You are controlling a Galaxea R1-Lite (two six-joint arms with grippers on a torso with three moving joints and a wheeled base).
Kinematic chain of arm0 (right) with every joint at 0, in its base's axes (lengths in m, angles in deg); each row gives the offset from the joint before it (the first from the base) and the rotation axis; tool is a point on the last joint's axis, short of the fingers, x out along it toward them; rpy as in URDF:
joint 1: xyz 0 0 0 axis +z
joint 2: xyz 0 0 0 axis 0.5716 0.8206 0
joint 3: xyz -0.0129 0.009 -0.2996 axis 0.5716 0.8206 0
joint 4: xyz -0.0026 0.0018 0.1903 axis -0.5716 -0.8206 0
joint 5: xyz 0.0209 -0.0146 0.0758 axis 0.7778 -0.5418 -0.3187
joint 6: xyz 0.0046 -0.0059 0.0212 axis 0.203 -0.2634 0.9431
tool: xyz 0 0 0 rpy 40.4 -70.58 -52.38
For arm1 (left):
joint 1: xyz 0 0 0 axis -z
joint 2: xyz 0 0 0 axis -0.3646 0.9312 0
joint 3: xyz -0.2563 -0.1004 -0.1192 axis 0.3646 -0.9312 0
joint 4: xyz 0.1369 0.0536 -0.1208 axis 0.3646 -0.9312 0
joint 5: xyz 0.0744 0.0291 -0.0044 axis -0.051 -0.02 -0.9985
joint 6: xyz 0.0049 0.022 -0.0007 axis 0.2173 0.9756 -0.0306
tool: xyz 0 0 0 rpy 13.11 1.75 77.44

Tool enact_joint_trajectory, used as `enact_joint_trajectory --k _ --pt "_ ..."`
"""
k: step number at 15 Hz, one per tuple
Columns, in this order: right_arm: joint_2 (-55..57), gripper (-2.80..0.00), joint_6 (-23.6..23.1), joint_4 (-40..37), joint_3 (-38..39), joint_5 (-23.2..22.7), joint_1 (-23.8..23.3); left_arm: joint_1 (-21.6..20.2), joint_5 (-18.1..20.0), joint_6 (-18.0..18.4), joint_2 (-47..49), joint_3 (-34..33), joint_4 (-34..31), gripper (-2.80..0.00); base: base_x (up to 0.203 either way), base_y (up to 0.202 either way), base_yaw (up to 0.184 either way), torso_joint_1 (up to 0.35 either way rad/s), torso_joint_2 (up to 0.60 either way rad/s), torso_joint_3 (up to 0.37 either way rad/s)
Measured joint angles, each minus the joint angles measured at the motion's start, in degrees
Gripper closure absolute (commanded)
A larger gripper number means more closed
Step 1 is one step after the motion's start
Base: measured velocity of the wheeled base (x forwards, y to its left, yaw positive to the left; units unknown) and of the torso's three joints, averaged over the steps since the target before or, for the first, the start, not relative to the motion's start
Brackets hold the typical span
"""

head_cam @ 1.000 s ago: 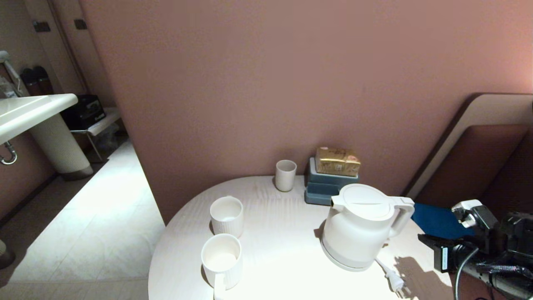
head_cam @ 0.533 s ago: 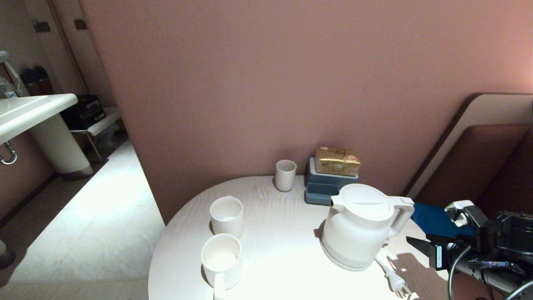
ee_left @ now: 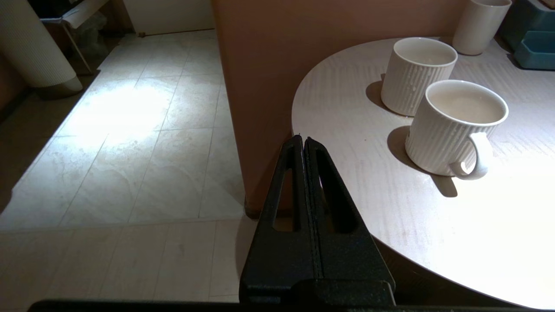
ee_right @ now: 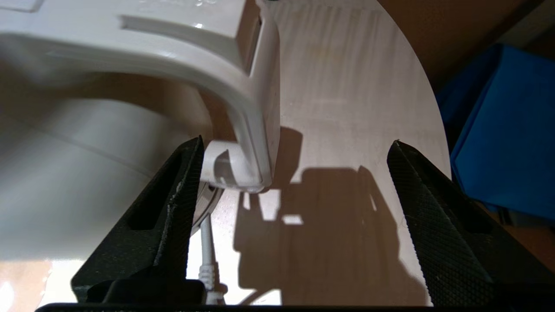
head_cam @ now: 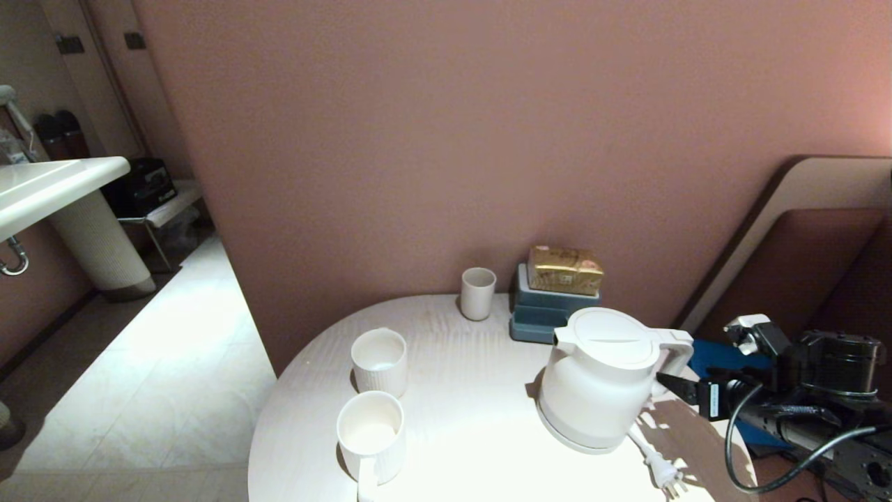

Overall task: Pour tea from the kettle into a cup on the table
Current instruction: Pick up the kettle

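Pink-walled corner: the table [head_cam: 453,446] carries 1 kettle [head_cam: 599,380] on its base and 3 cups. Step in hand: approach to grasp. Right end effector [head_cam: 672,390] is wide open, empty, level with the handle [ee_right: 253,108]; next, straddle the handle and close. Left end effector [ee_left: 303,145] is shut, empty, parked beside the table edge.

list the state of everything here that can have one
kettle: upright on its base, lid shut, not held
plug: loose on the table, unplugged
front mug: upright, empty
second mug: upright
tumbler: upright by the wall
gold packet: lying on the blue box
right hand: open, at the kettle's handle, not gripping
left hand: shut, off the table's edge
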Motion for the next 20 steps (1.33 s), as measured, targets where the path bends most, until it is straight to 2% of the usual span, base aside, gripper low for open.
enact_joint_trajectory --k 3,5,8,14,15,16,17,20 --pt "3.6 -2.8 1.2 2.0 -2.2 -0.2 0.1 0.0 0.0 0.0 0.0 0.0 0.0 0.0 0.0 0.0 0.0 0.0 0.0 0.0" --pt "6.3 -2.8 3.5 7.2 -2.8 -0.6 0.1 0.0 0.0 0.0 0.0 0.0 0.0 0.0 0.0 0.0 0.0 0.0 0.0 0.0" --pt "9.4 -2.8 4.0 14.9 -2.6 -2.3 0.1 0.0 0.0 0.0 0.0 0.0 0.0 0.0 0.0 0.0 0.0 0.0 0.0 0.0" --pt "11.1 -2.8 6.0 19.1 -1.9 -3.2 0.3 0.0 0.0 0.0 0.0 0.0 0.0 0.0 0.0 0.0 0.0 0.0 0.0 0.0" --pt "11.1 0.0 6.1 19.2 -1.7 -3.2 0.3 0.0 0.0 0.0 0.0 0.0 0.0 0.0 0.0 0.0 0.0 0.0 0.0 0.0" --pt "11.2 0.0 6.2 19.2 -1.5 -3.3 0.4 0.0 0.0 0.0 0.0 0.0 0.0 0.0 0.0 0.0 0.0 0.0 0.0 0.0" --pt "11.2 -2.8 6.1 19.3 -1.3 -3.3 0.5 0.0 0.0 0.0 0.0 0.0 0.0 0.0 0.0 0.0 0.0 0.0 0.0 0.0" --pt "11.3 -2.8 6.1 19.3 -0.9 -3.5 0.4 0.0 0.0 0.0 0.0 0.0 0.0 0.0 0.0 0.0 0.0 0.0 0.0 0.0"
